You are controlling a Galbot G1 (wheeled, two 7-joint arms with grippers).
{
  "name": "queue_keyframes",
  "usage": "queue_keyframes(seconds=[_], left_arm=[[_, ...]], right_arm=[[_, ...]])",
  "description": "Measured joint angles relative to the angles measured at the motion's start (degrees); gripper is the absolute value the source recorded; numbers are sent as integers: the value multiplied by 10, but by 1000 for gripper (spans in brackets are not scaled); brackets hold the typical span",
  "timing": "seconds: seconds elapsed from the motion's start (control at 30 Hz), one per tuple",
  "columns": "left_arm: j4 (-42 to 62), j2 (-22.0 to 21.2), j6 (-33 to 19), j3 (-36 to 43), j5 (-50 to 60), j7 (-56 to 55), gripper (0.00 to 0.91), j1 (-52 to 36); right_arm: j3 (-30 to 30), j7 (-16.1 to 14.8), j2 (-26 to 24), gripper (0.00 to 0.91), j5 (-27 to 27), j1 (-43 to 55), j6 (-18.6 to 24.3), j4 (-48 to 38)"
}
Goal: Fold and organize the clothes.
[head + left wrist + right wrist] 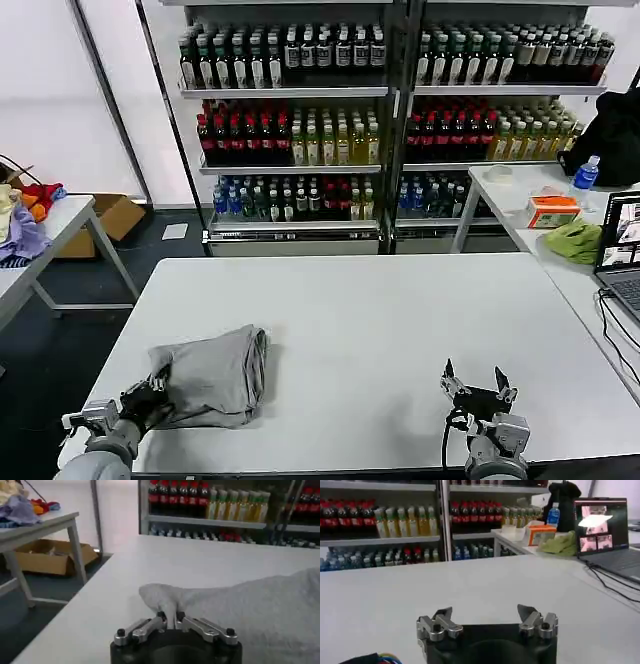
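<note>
Grey shirt: A light grey shirt (213,377) lies bunched and roughly folded on the white bench (370,330), on the near part of the side where my left arm works, close to the front edge.

Left end effector: My left end effector (158,383) sits at the shirt's near outer corner, touching it. Its fingers (161,617) are drawn together and clamped on a small raised pinch of the grey cloth.

Left wrist view: Close up, the cloth rises in a little peak between my two fingertips, and the remainder of the shirt spreads away across the bench from that pinch. From my head camera this pinch is too small to make out.

Right end effector: My right end effector (477,383) rests near the bench's front edge, well apart from the shirt, with bare bench between them. Its fingers (443,615) stand wide apart and hold nothing.

Right wrist view: Beyond the shirt's bench it shows a side bench with an open laptop (606,534), a lime-green cloth (561,543) and an orange box (542,533).

Head view: It takes in the shirt and both end effectors together, with shelves of bottled drinks (380,110) behind the bench.
</note>
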Motion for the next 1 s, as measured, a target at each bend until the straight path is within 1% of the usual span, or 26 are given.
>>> queue_keyframes(seconds=[0.17, 0.37, 0.53, 0.63, 0.77, 0.87, 1.0], left_arm=[[-3, 45, 2, -53, 8, 19, 10, -1], [1, 120, 3, -120, 19, 38, 10, 1], [-16, 147, 4, -140, 29, 46, 10, 7], [-33, 146, 8, -131, 34, 46, 10, 13], [-66, 128, 14, -95, 35, 37, 10, 14], [-96, 110, 21, -52, 32, 20, 10, 12], [-142, 73, 33, 31, 29, -16, 10, 3]], right_arm=[[2, 3, -3, 907, 9, 12, -5, -2], [-1, 4, 2, 907, 13, 18, -5, -9], [2, 5, 7, 907, 13, 17, -5, -8], [6, 5, 9, 907, 11, 14, -4, -6], [12, 5, 13, 907, 7, 7, -2, -6], [15, 5, 16, 907, 3, 3, -2, -6], [19, 6, 23, 907, -4, -4, -2, -2]])
